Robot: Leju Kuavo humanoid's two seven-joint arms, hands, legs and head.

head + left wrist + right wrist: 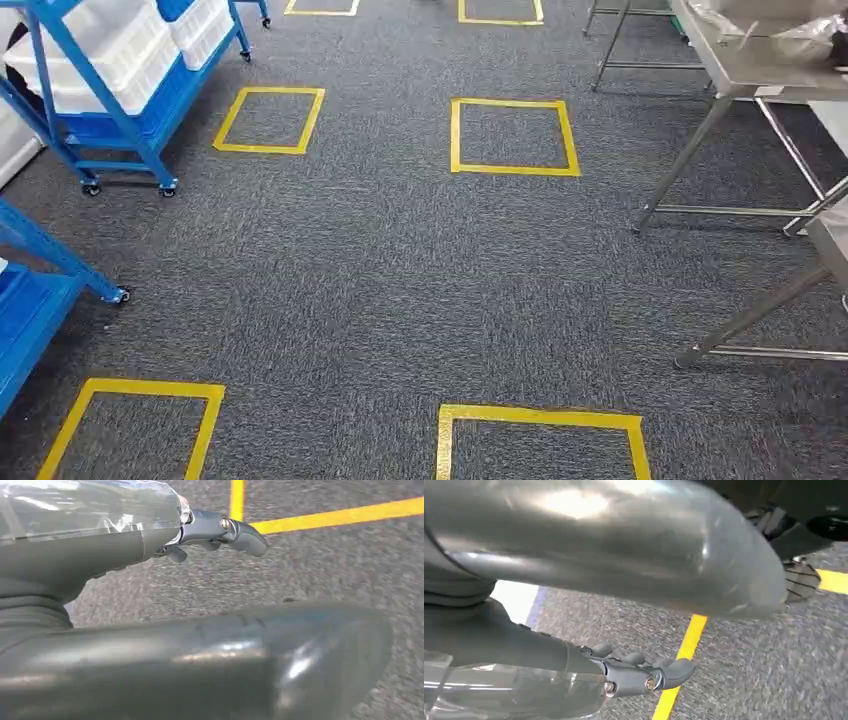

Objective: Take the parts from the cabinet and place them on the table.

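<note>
Left hand (pixel 210 532) and right hand (pixel 634 672) hang over carpet, fingers loosely apart, holding nothing, likely mid-walk. Bagged parts (pixel 790 30) lie on the steel table (pixel 740 70); blue cabinet (pixel 110 100) stands opposite.

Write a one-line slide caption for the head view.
Grey carpet marked with yellow tape squares, blue wheeled racks of white bins at left, steel tables at right.

Six yellow floor squares (pixel 270 120), two blue carts (pixel 120 110).
</note>
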